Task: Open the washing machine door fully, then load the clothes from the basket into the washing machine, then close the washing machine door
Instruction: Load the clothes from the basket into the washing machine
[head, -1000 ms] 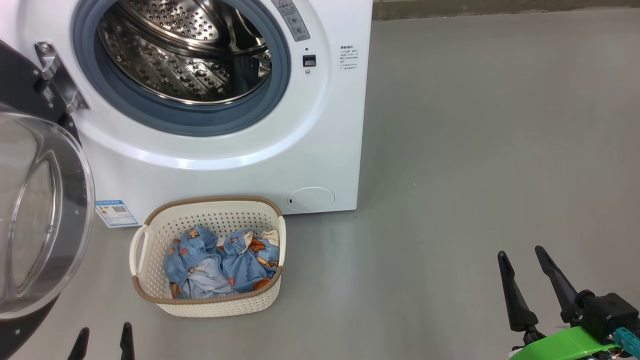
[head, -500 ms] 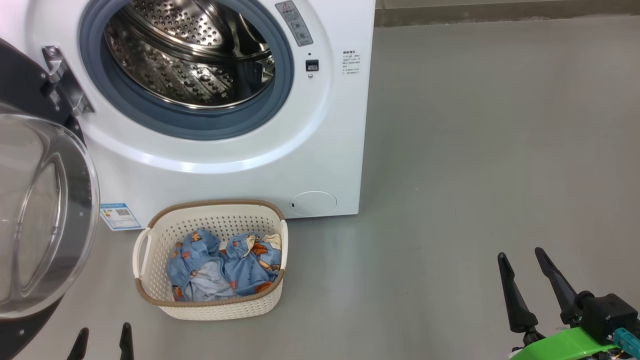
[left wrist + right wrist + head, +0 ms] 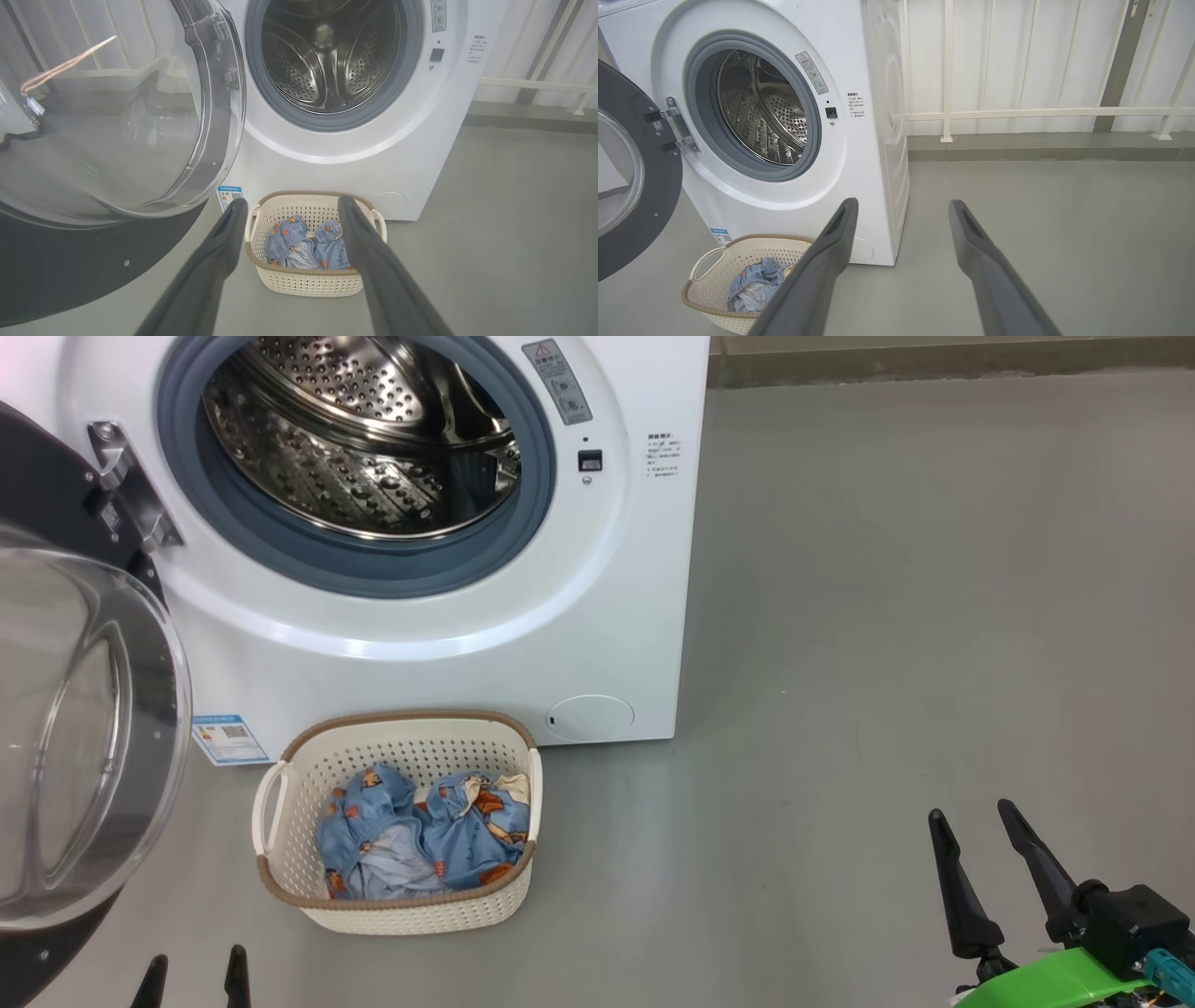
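Note:
The white washing machine (image 3: 579, 616) stands at the upper left, its steel drum (image 3: 364, 439) exposed. Its door (image 3: 84, 737) is swung out to the left, glass bowl facing me. On the floor in front sits the cream basket (image 3: 289, 784) holding the blue printed clothes (image 3: 425, 835). My left gripper (image 3: 194, 975) is open at the bottom edge, short of the basket. In the left wrist view its fingers (image 3: 219, 252) frame the basket (image 3: 308, 282) and clothes (image 3: 299, 242). My right gripper (image 3: 971, 812) is open, far right of the basket.
Grey floor (image 3: 934, 616) stretches right of the machine. A white railing (image 3: 1041, 112) and a low kerb (image 3: 1041, 151) run along the back wall. A blue sticker (image 3: 229, 737) and a round filter cap (image 3: 590, 717) sit low on the machine's front.
The whole head picture has shifted slightly right and down, so the camera moved. Both grippers stay open in the same places and the clothes lie as before.

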